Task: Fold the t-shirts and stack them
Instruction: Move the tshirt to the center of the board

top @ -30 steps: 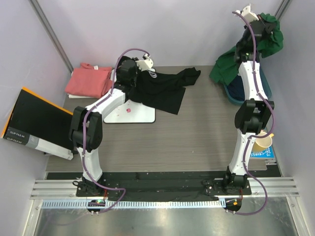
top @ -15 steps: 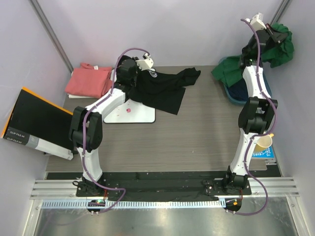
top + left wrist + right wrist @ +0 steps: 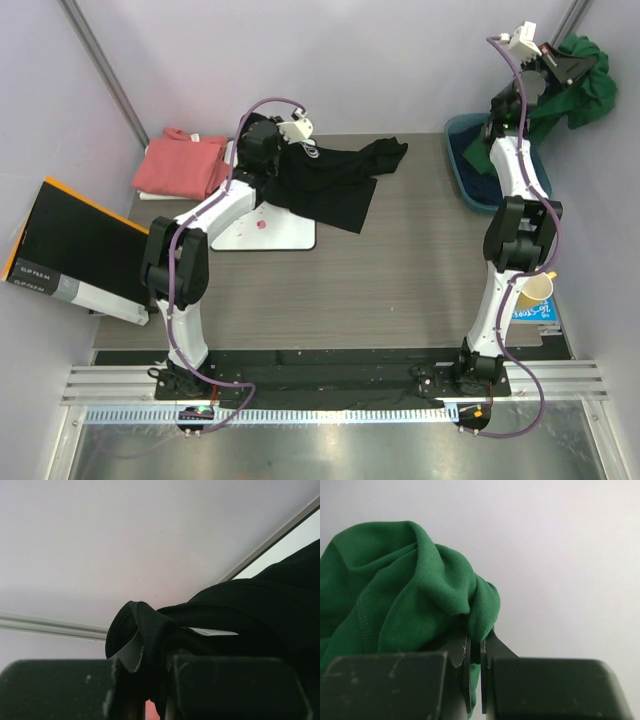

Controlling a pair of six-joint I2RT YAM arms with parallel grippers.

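The black t-shirt [image 3: 335, 180] lies crumpled at the back middle of the table, partly over the white board [image 3: 280, 235]. My left gripper [image 3: 283, 148] is shut on its left edge; the left wrist view shows a black fold [image 3: 145, 630] pinched at my left gripper [image 3: 155, 685]. The salmon-pink t-shirt [image 3: 180, 165] lies folded at the back left. My right gripper [image 3: 562, 68] is raised high at the back right, shut on a green garment [image 3: 588, 85]. In the right wrist view the green garment [image 3: 405, 600] hangs from my right gripper [image 3: 475, 655].
A blue bin [image 3: 478, 172] holding dark cloth stands at the back right, below the green garment. A flat black box with an orange edge [image 3: 70, 250] lies off the table's left side. A yellow cup [image 3: 535, 290] stands at the right edge.
My right gripper has moved the green garment to the right. The left arm and the black t-shirt have not moved.
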